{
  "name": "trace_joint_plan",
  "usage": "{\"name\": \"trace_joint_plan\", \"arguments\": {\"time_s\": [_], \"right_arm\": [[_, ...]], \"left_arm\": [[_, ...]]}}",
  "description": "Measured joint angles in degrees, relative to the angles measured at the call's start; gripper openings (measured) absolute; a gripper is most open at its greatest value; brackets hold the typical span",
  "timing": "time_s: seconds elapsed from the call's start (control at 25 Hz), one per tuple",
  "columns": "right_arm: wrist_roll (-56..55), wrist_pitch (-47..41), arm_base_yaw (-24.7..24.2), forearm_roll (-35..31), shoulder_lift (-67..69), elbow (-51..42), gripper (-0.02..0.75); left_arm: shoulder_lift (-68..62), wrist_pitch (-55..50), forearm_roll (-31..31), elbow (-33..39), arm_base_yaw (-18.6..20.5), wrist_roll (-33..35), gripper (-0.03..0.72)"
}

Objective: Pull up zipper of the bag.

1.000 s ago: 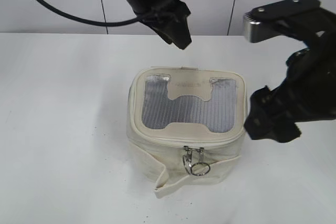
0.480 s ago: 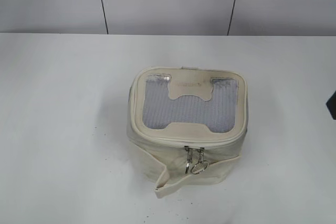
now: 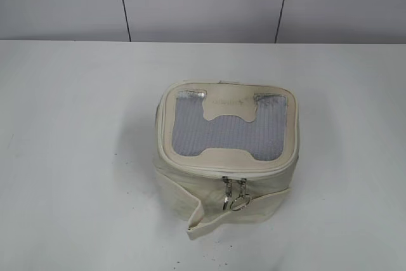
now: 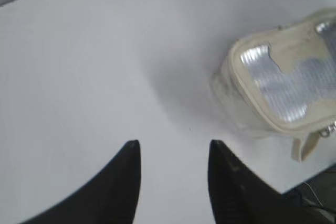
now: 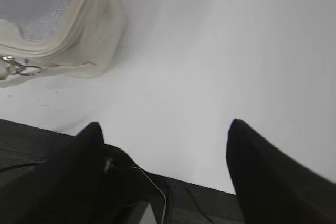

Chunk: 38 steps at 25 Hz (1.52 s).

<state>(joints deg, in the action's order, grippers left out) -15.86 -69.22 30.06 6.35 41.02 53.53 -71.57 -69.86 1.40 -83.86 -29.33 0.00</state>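
Observation:
The cream-white boxy bag (image 3: 225, 157) stands mid-table with its grey mesh top and H-shaped patch facing up. Its zipper (image 3: 222, 170) runs round the lid rim, and two silver pulls (image 3: 233, 196), one with a ring, hang at the front. The bag also shows in the left wrist view (image 4: 278, 87) at the right and in the right wrist view (image 5: 58, 19) at the top left, with the pulls (image 5: 18, 67) below it. My left gripper (image 4: 173, 148) is open and empty over bare table, left of the bag. My right gripper (image 5: 164, 127) is open and empty, right of the bag near the table's front edge. Only a bit of my left gripper shows in the exterior view, at the top left corner.
A loose cream strap band (image 3: 200, 220) hangs from the bag's front left. The white table (image 3: 76, 157) stretches around the bag. A panelled wall (image 3: 203, 1) stands behind it. The table's dark front edge (image 5: 220, 203) and cables show below my right gripper.
Both arms have drawn back, the left up and away and nearly out of the exterior view, the right off to the side and out of it. The bag has not moved.

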Motion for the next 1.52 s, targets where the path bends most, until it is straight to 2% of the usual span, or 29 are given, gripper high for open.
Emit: {"name": "trace_joint_plan", "arguments": {"time_s": [0.2,0.4,0.72,0.88,1.08,1.52], "right_arm": [[2.9,-0.1,0.0,-5.4,-13.2,-4.7,0.54],[6.4,-0.3,0.0,-6.4,-26.8,-12.6,0.536],[12.3,-0.8,0.0,-6.7,-41.3,-21.5,0.535],[15.9,0.7,0.1,-7.1,-41.4,-22.5,0.535],[17.6,7.7,0.1,-7.6,-41.5,-24.8,0.535],[17.8,8.6,0.1,-7.6,-41.5,-24.9,0.535]], "left_arm": [[18.2,-0.2,-2.7,15.5,0.0,0.0,0.33],[37.5,-0.4,-3.0,29.7,0.0,0.0,0.33],[64.5,-0.6,-3.1,45.8,0.0,1.0,0.33],[71.9,0.1,-4.5,50.0,0.0,1.3,0.33],[70.6,7.8,-5.3,52.4,0.0,1.6,0.33],[70.2,9.3,-5.2,53.0,0.0,1.8,0.33]]}}
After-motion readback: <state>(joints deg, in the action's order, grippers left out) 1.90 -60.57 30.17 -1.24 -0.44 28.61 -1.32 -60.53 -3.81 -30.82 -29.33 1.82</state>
